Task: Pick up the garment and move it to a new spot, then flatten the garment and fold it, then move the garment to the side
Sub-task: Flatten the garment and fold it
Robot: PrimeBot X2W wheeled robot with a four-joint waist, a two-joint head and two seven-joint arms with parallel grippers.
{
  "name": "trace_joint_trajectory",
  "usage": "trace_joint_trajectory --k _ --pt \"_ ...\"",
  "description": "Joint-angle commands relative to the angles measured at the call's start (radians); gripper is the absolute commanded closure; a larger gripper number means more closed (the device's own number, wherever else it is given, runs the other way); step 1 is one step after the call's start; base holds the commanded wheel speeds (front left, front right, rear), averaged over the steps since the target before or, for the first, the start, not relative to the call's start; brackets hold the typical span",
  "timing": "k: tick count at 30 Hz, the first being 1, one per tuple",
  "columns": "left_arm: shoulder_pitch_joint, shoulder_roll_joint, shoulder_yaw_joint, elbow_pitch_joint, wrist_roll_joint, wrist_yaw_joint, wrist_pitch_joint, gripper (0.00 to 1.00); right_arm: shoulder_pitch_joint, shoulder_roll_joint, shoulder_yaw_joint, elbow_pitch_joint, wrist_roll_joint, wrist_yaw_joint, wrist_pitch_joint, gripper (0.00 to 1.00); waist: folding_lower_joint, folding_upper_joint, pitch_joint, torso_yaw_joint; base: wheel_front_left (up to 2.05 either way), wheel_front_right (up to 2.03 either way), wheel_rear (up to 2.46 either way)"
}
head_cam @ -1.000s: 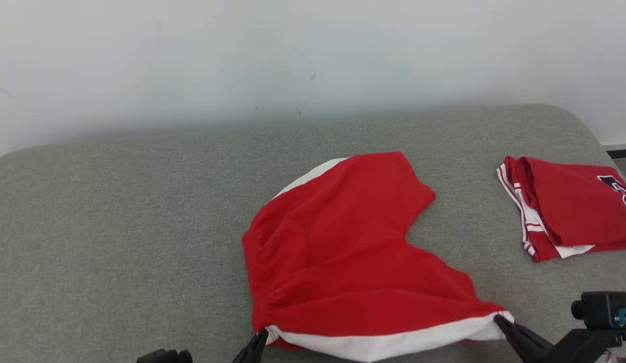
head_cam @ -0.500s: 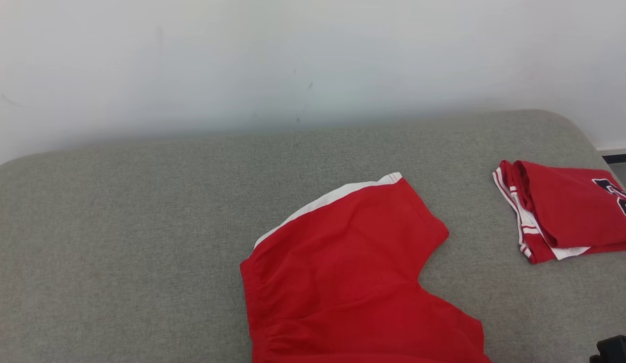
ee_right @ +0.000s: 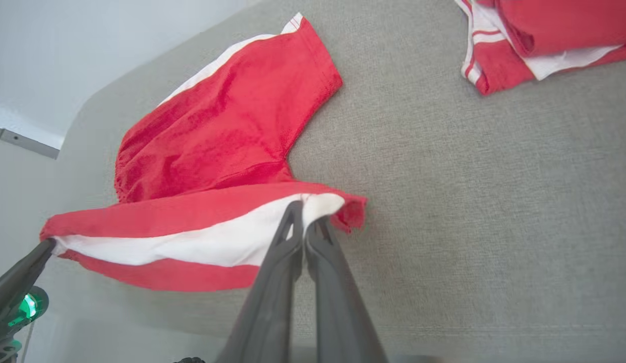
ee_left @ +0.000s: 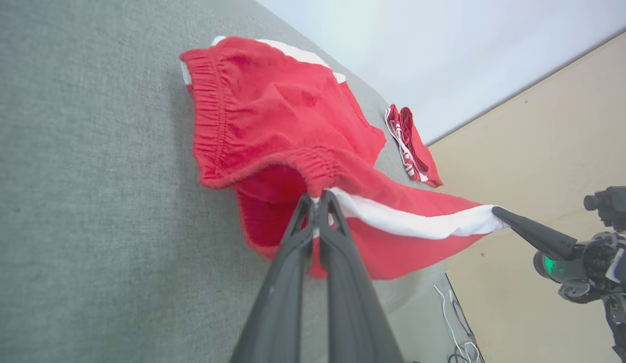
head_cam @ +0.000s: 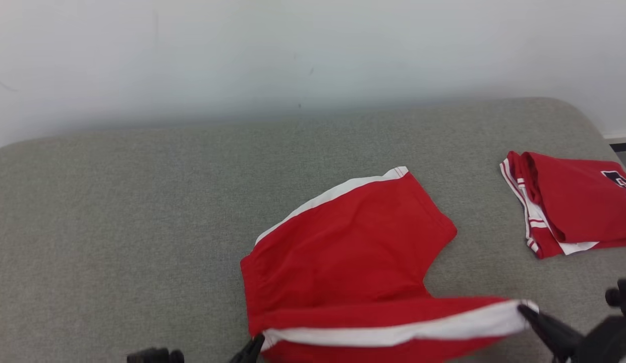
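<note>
The garment (head_cam: 343,252) is a pair of red shorts with white side stripes, lying on the grey padded surface (head_cam: 141,212). Its near leg is lifted off the surface and stretched taut between my two grippers. My left gripper (head_cam: 258,342) is shut on the waistband end, seen close in the left wrist view (ee_left: 318,197). At the hem corner of the white stripe my right gripper (head_cam: 523,309) is shut, as the right wrist view (ee_right: 302,206) shows. The far leg (ee_right: 242,111) rests flat on the surface.
A second red garment (head_cam: 570,201), folded, with white trim and a dark number, lies at the right edge of the surface. A white wall (head_cam: 292,50) stands behind. Bare grey surface stretches to the left. Cables (ee_left: 456,322) lie on the floor beside the pad.
The head camera shifted between frames. The near leg, held at both ends, is still stretched between the grippers, with the white stripe running across the front.
</note>
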Motion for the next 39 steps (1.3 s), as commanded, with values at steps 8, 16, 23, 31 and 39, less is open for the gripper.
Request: trace_joint_trajectory --k 8,16,23,31,39 --pt "-0.194 -0.078 0.016 0.121 0.067 0.014 -0.013 1.00 -0.296 -0.114 0.150 0.173 -0.042 -0.002 -0.175 1.00 -0.0001 0.0000 0.073 0.041 0.00 0.00 0.00" --pt "-0.343 -0.152 0.037 0.242 0.109 0.040 -0.048 1.00 -0.574 -0.172 0.292 0.416 -0.087 -0.002 -0.331 1.00 -0.0001 0.0000 0.159 0.082 0.00 0.00 0.00" --pt "-0.423 -0.198 0.031 0.311 0.132 0.038 -0.064 1.00 -0.725 -0.188 0.362 0.572 -0.114 -0.002 -0.434 1.00 -0.0001 0.0000 0.212 0.111 0.00 0.00 0.00" --pt "-0.494 -0.240 0.047 0.380 0.148 0.041 -0.088 1.00 -0.871 -0.187 0.420 0.752 -0.124 -0.002 -0.541 1.00 -0.0001 0.0000 0.265 0.133 0.00 0.00 0.00" --pt "-0.529 -0.266 0.052 0.439 0.171 0.047 -0.107 0.93 -0.943 -0.176 0.435 0.903 -0.161 -0.002 -0.625 0.90 -0.0001 0.0000 0.280 0.146 0.00 0.00 0.00"
